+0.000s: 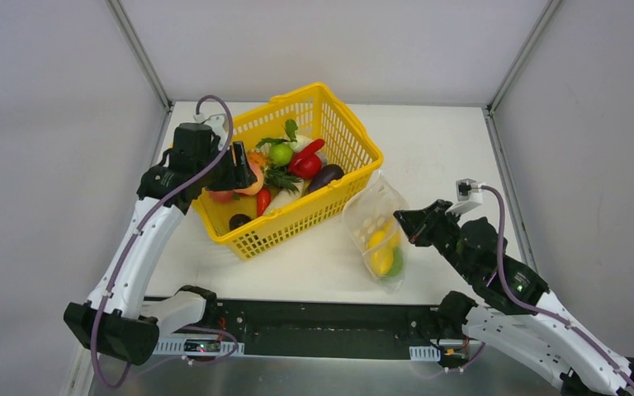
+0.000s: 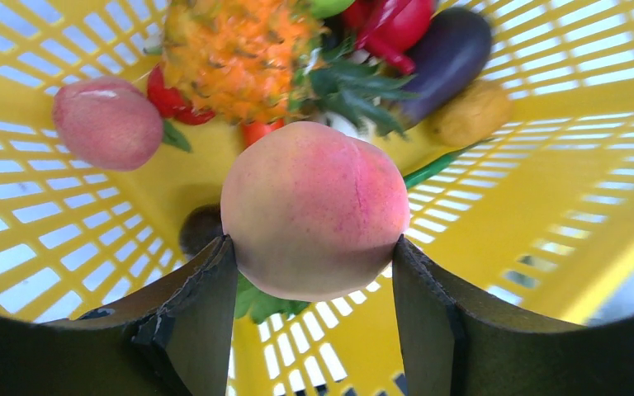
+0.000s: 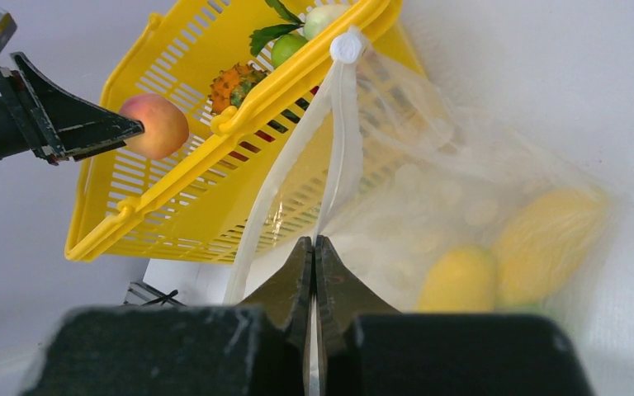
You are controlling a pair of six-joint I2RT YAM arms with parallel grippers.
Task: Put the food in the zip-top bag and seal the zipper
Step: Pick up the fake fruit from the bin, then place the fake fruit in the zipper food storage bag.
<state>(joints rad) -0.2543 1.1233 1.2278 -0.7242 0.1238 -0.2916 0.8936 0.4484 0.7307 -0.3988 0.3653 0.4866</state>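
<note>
Walls (image 1: pixel 41 124) of pale grey panel close off three sides of a white tabletop (image 1: pixel 446 148), with metal posts (image 1: pixel 142 58) running up the two back corners. A yellow mesh basket (image 1: pixel 343 132) sits toward the back left of that surface, turned at an angle, and I place everything else by it.

Inside the basket lie an eggplant (image 1: pixel 325 175), a green round fruit (image 1: pixel 281 153), a red pepper (image 1: pixel 305 165) and leafy greens (image 1: pixel 282 178). Over the basket's left end the left gripper (image 1: pixel 243 169) is clamped on a peach (image 2: pixel 314 206), one finger on each side, with the fruit lifted clear of the basket floor.

Just beside the basket's right corner the zip-top bag (image 1: pixel 376 219) hangs over the tabletop with yellow pieces (image 1: pixel 380 247) inside. To the right of the basket, the right gripper (image 3: pixel 314 247) is pinched tight on the bag's mouth edge. From there the zipper (image 3: pixel 338 140) runs up in two parted strips to a white slider (image 3: pixel 348 45) by the basket's rim.
</note>
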